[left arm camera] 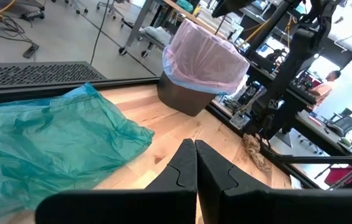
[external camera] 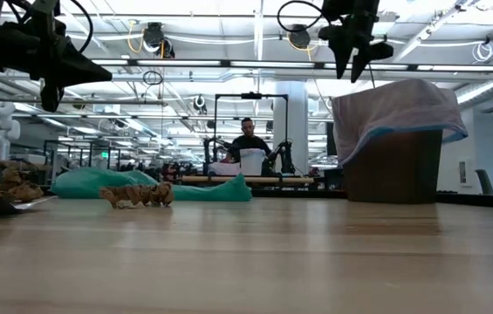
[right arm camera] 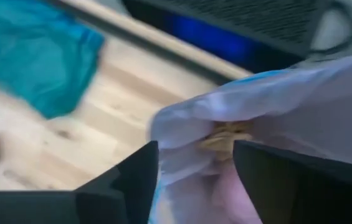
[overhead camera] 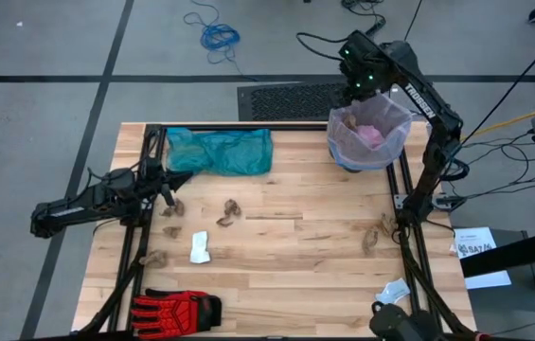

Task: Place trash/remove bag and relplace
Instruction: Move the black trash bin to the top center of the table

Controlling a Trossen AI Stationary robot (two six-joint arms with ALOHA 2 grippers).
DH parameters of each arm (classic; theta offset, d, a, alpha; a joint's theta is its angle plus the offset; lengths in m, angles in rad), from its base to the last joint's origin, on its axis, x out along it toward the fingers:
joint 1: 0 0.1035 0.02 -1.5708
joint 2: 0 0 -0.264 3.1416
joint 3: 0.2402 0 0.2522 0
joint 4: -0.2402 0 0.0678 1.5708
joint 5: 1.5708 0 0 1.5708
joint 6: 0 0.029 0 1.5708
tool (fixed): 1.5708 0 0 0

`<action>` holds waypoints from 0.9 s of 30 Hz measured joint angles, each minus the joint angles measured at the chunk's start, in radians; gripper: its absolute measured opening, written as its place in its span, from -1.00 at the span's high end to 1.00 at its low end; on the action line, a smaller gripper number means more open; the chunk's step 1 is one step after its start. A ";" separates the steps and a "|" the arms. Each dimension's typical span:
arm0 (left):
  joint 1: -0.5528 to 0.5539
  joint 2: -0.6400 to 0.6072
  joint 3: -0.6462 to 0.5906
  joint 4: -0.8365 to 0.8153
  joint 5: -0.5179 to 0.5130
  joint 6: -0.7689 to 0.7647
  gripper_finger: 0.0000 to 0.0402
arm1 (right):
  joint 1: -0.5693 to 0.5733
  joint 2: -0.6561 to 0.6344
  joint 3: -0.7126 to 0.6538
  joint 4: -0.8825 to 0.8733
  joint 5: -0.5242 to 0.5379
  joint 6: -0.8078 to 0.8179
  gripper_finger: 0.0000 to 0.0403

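The pale pink-lavender bag (overhead camera: 385,123) lines a dark bin (external camera: 394,170) at the table's far right, its rim folded over the bin's edge. Brown crumpled paper (right arm camera: 225,134) lies inside it. My right gripper (right arm camera: 194,155) hangs open above the bag's far rim (external camera: 355,65), fingers pointing down and clear of the plastic. My left gripper (left arm camera: 195,144) is shut and empty, above the table's left side (overhead camera: 174,182), near a teal-green plastic bag (overhead camera: 220,152) that lies flat on the wood.
Several brown paper scraps (overhead camera: 229,213) are scattered over the table, one by the right frame (overhead camera: 373,239). A white crumpled piece (overhead camera: 199,248) lies left of centre, and a red glove (overhead camera: 177,308) sits at the near left edge. Black frame rails (overhead camera: 404,189) run along both sides.
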 joint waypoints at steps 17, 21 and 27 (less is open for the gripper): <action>0.000 0.000 0.000 -0.003 -0.017 0.000 1.00 | 0.037 0.125 0.000 0.000 -0.020 -0.067 0.99; 0.000 0.000 0.000 -0.003 -0.017 0.000 1.00 | 0.034 0.127 -0.017 0.000 0.028 -0.053 1.00; 0.000 0.000 0.000 -0.003 -0.017 0.000 1.00 | 0.033 0.127 -0.124 0.000 -0.023 -0.054 1.00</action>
